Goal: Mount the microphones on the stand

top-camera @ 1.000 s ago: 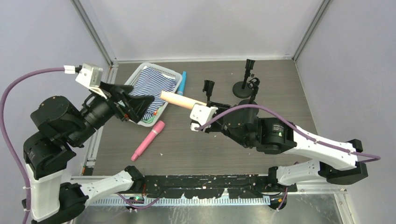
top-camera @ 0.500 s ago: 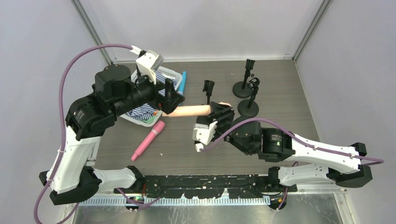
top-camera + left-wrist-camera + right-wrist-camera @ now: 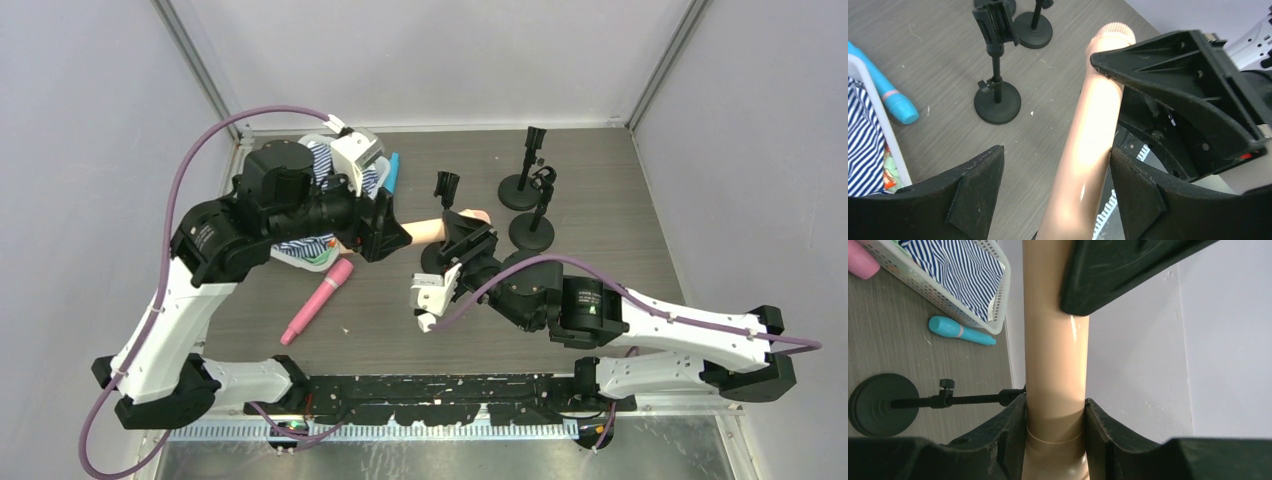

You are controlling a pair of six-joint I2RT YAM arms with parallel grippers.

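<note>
Left arm: bent high over the white plastic basket [image 3: 880, 119] of striped cloth, its forearm stretched rightward past it.
Left gripper [image 3: 1055, 152]: spread around the handle of the slim peach-beige microphone [image 3: 428, 229].
Right arm: reaches in low from the right, wrist turned toward the basket.
Right gripper [image 3: 1055, 402]: pinching the peach-beige microphone near its head.
Peach-beige microphone: in the air just right of the basket, roughly level.
Since a second ago: the left arm, then with its gripper over the basket, has reached farther right; the microphone has turned.
Left wrist view alone: one finger touches the handle, the other stands off it.
Right wrist view alone: both pads pressed beside the ring.
Others: bright blue microphone [image 3: 893, 99] against the basket's right side; pink microphone [image 3: 318, 300] in front of it; black round-footed stands [image 3: 520, 188] farther right.
</note>
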